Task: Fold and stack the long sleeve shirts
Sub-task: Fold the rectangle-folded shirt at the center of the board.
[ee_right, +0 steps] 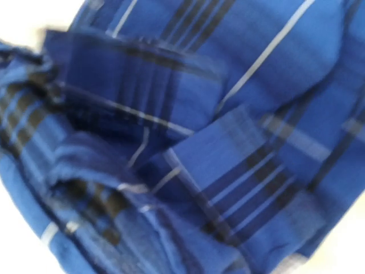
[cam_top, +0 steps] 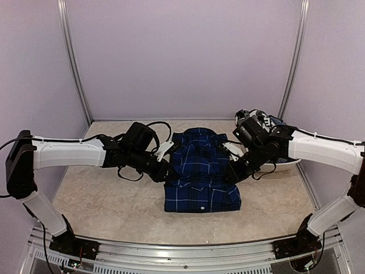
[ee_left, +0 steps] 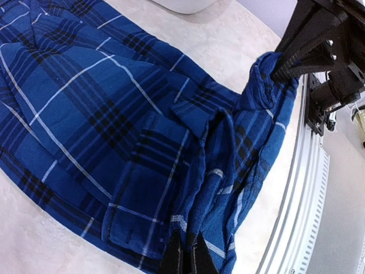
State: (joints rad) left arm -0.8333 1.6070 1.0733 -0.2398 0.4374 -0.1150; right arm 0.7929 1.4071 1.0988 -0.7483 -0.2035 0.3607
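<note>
The royal blue plaid shirt (cam_top: 202,174) lies partly folded in the middle of the table, collar at the far end. My left gripper (cam_top: 167,173) is at its left edge, and its fingers (ee_left: 181,258) are shut on a raised fold of the blue cloth (ee_left: 114,114). My right gripper (cam_top: 232,173) is at the shirt's right edge. In the left wrist view it (ee_left: 280,65) pinches the other end of the same fold. The right wrist view is blurred and filled with blue cloth (ee_right: 228,85), and its fingers are hidden. The black-and-white checked shirt (cam_top: 263,120) shows partly behind the right arm.
A white tub (cam_top: 285,161) stands at the back right, mostly hidden by the right arm; its rim (ee_left: 182,4) shows in the left wrist view. The metal rail (cam_top: 182,251) runs along the table's near edge. Grey walls enclose the table.
</note>
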